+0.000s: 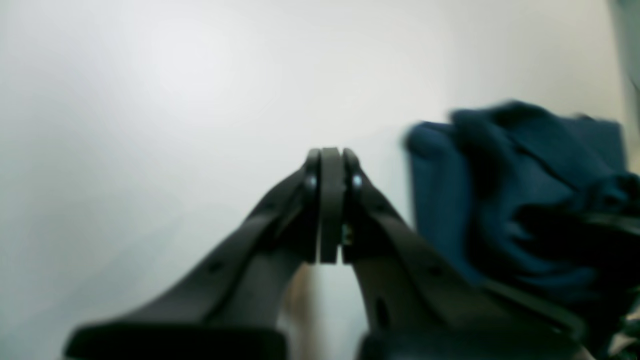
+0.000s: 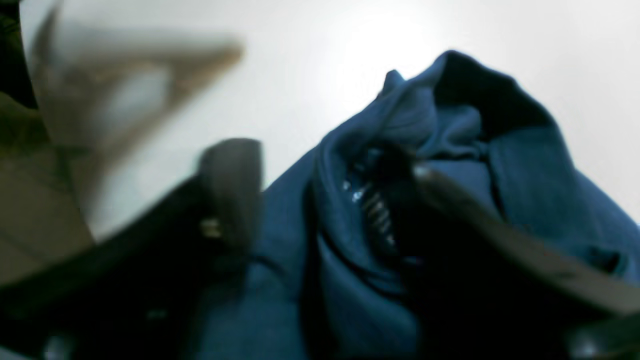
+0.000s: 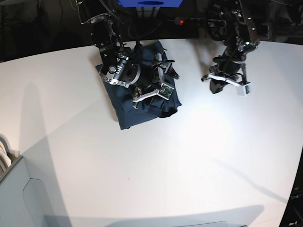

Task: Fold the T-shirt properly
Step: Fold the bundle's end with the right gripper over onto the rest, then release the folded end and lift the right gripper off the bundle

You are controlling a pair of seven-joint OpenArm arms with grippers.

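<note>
In the upper left of centre in the base view, the dark navy-blue cotton T-shirt [image 3: 142, 106] lies as a compact, roughly square bundle on the smooth white matte table [image 3: 142, 179]. It looks already folded several times, with a loose rumpled lump at its right edge. I judge it light, soft and limp: it will sag and slide apart unless held through all layers, so a folded edge or corner is the best place to pinch.

The black right gripper [image 3: 163, 78] sits over the bundle's right part. In the right wrist view its fingers [image 2: 235, 175] stand apart, with a raised ridge of the T-shirt [image 2: 350, 240] between them; whether they press it I cannot tell.

Further right, well apart from the cloth, the black left gripper [image 3: 215, 87] hangs well above bare table, its ribbed pads [image 1: 330, 200] pressed together on nothing.
</note>
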